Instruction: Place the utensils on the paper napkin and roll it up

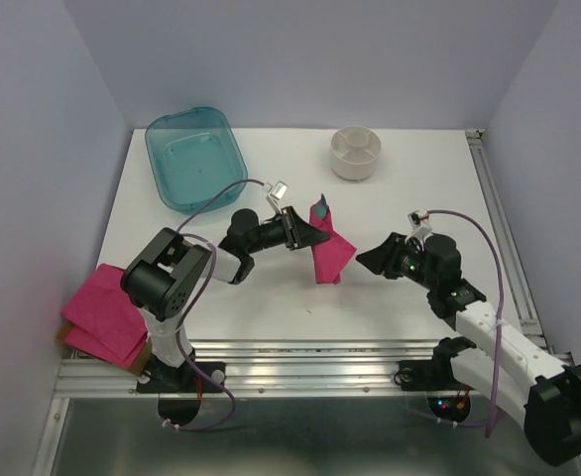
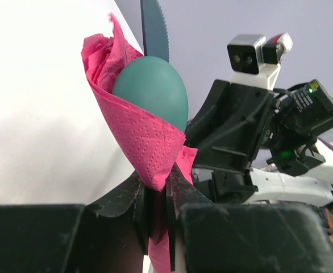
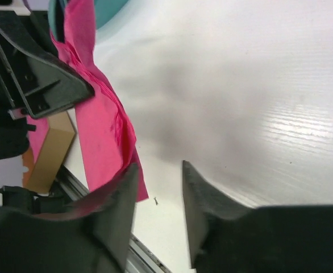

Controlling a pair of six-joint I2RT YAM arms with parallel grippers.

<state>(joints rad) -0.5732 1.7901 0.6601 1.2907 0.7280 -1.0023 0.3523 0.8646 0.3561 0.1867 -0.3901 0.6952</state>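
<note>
Left wrist view has the left gripper [image 2: 157, 190] clamped on the middle of the thin magenta-pink paper napkin [image 2: 135, 133], which wraps cone-like around the slim dark-teal plastic utensils [image 2: 152, 85], their heads poking out at twelve o'clock, so the roll cannot spring apart. Overhead, the bundle sits near the middle of the white table [image 1: 419, 188]. The right gripper [image 1: 372, 260] hangs at its three o'clock, jaws spread and empty, probably to tuck the loose flap.
</note>
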